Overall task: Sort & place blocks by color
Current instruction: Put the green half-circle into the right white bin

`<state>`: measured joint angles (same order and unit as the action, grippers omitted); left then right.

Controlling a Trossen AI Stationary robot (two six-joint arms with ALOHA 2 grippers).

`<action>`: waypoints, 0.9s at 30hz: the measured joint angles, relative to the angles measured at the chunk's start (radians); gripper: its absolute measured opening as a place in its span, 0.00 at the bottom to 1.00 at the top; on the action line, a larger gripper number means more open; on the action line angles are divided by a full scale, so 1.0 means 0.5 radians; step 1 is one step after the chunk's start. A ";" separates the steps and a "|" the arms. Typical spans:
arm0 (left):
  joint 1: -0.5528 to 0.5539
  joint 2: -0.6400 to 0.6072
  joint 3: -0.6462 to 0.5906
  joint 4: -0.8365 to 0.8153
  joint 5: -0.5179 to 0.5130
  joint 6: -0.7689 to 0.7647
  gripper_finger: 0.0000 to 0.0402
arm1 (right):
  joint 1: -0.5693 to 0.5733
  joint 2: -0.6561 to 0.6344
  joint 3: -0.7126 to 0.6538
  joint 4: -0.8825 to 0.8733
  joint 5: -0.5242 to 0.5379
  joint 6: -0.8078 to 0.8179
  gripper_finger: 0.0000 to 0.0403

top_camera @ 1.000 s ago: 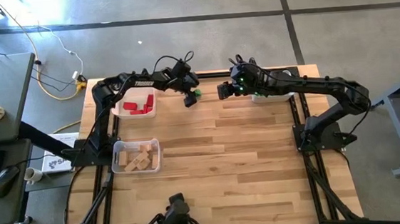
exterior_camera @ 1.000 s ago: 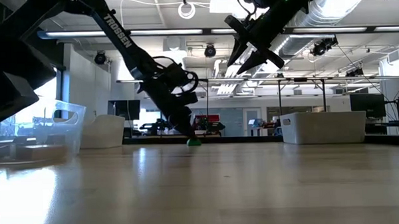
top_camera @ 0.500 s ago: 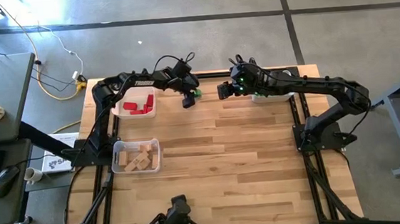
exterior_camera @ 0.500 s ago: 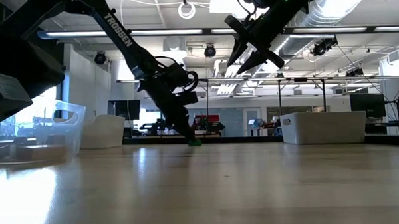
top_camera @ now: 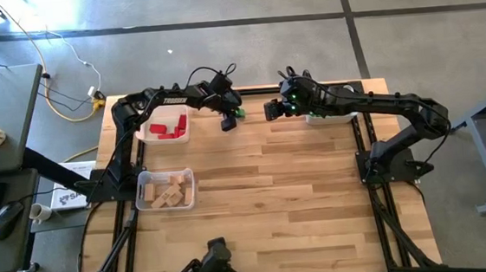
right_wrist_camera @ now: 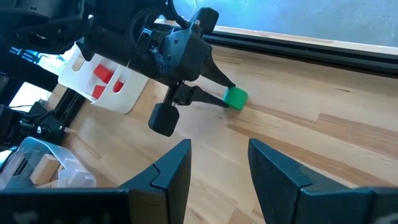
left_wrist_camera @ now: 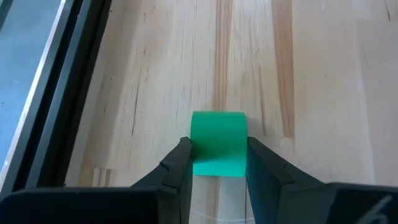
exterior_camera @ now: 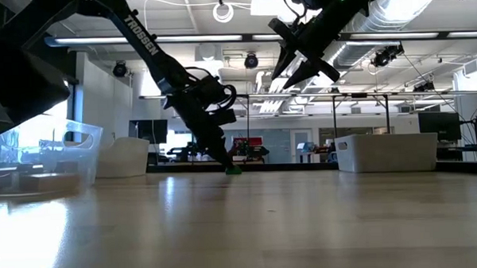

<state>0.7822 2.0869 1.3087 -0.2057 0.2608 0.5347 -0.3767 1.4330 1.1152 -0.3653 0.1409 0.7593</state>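
Left wrist view shows the green block [left_wrist_camera: 217, 144] resting on the tabletop [left_wrist_camera: 323, 93] squarely between the left tool [left_wrist_camera: 217, 163] fingers, which press its two side faces. The right tool [right_wrist_camera: 217, 163] hangs nearby above, part open and empty, farther from it.

You see bright even daylight, window glare on the table [exterior_camera: 35, 225] in low view, arms backlit dark, near tabletop blurred.

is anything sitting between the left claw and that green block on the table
No, nothing visible. The left claw already has the green block between its two fingers on the bare table, both fingers against its sides.
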 joint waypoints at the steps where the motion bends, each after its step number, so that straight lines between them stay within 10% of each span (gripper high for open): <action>1: 0.000 -0.001 0.001 -0.006 -0.001 -0.008 0.21 | 0.000 0.000 0.000 0.000 -0.005 0.000 0.36; 27: -0.171 -0.544 0.061 -0.143 0.123 -0.162 0.21 | -0.019 0.000 0.001 0.097 -0.308 0.277 0.36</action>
<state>0.6967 1.8149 1.3392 -0.2770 0.3222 0.4538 -0.3862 1.4330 1.1156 -0.3170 -0.0134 0.8979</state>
